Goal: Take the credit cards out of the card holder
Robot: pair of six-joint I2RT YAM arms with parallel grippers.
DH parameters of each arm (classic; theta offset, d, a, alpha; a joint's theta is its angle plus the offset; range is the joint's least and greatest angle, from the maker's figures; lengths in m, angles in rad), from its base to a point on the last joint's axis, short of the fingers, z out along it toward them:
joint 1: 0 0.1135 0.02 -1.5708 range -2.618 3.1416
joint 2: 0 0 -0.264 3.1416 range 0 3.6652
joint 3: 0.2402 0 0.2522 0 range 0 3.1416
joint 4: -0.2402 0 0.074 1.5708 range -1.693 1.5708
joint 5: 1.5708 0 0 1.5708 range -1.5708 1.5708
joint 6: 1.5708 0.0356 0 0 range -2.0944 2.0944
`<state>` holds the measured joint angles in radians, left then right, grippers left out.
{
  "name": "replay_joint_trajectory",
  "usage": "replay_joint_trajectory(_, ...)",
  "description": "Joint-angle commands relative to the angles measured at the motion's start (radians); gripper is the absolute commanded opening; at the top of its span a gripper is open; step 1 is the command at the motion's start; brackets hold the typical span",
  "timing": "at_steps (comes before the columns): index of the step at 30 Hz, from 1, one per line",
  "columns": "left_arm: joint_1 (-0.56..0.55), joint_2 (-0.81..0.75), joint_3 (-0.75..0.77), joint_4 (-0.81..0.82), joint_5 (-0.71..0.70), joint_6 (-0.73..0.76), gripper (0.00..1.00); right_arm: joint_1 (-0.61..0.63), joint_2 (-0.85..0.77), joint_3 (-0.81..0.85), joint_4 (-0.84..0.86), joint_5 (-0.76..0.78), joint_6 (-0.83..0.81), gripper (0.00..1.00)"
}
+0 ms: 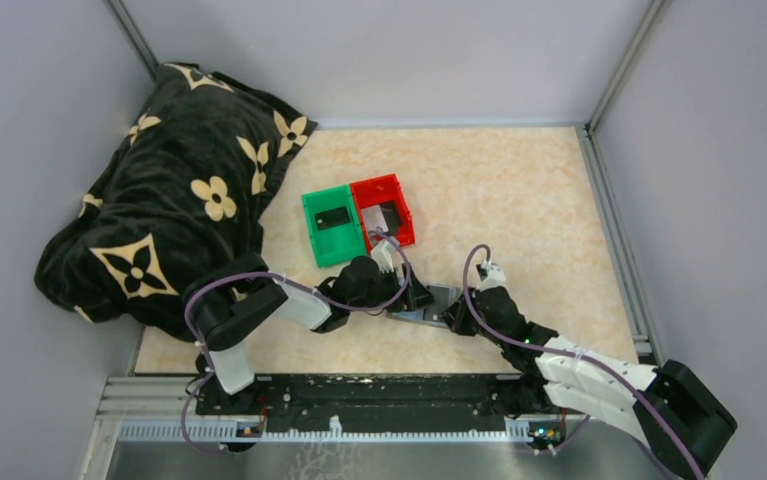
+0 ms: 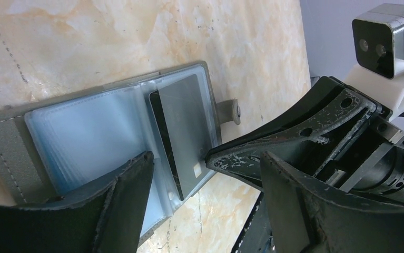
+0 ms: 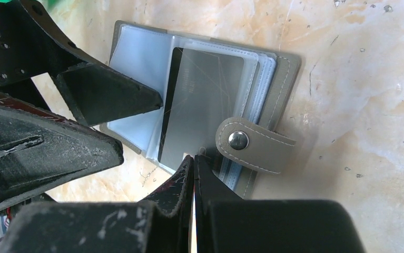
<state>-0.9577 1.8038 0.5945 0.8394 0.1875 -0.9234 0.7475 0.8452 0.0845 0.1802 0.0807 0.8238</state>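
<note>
Holder [image 3: 286, 74] mostly hidden from above; 1 card [image 3: 205, 100] sleeved inside. Green bin [image 1: 311, 215]: 1 dark card [image 1: 334, 217]. Left gripper [image 3: 140, 125] spread, right gripper [image 3: 194, 158] pressed together.

I see the card holder [image 3: 281, 74] lying open on the bench [image 3: 357, 105], a grey card [image 3: 205, 95] among its clear sleeves [image 3: 136, 52]. My right tool [image 3: 194, 161], tips pressed together, touches the card's near edge beside the snap strap [image 3: 252, 145].

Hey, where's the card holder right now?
Top view: the card holder lies open on the table, near centre, between the left hand and right hand, just below the red bin.
</note>
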Motion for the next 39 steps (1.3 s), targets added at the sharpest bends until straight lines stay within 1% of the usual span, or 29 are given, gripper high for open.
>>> replay_joint_trajectory(1,-0.01,0.002,0.0,-0.018,-0.001,0.003,0.79,-0.006,0.013,-0.031,-0.024,-0.008,0.007,0.0)
replay_joint_trajectory(7,-0.013,-0.06,0.028,-0.069,0.022,0.021,0.78,-0.014,0.032,-0.04,-0.005,-0.017,0.011,0.0)
replay_joint_trajectory(13,-0.016,-0.095,0.031,-0.092,0.029,0.038,0.77,-0.022,0.012,-0.046,-0.019,-0.016,0.01,0.0)
replay_joint_trajectory(15,-0.017,-0.084,0.033,-0.085,0.038,0.037,0.77,-0.025,0.003,-0.046,-0.025,-0.017,0.01,0.0)
replay_joint_trajectory(22,-0.016,0.029,0.037,-0.024,0.059,0.006,0.77,-0.031,-0.04,-0.045,-0.067,-0.015,0.009,0.0)
replay_joint_trajectory(28,-0.015,0.059,0.034,-0.048,0.046,0.008,0.77,-0.039,-0.087,-0.044,-0.108,-0.013,0.009,0.0)
replay_joint_trajectory(32,-0.016,0.07,0.025,-0.037,0.049,0.001,0.77,-0.047,-0.136,-0.022,-0.177,0.01,0.011,0.0)
replay_joint_trajectory(37,-0.015,0.058,0.019,-0.041,0.046,0.007,0.77,-0.081,-0.244,0.011,-0.321,0.054,0.017,0.0)
replay_joint_trajectory(39,-0.015,0.054,0.018,-0.041,0.047,0.006,0.77,-0.094,-0.266,0.012,-0.351,0.068,0.009,0.0)
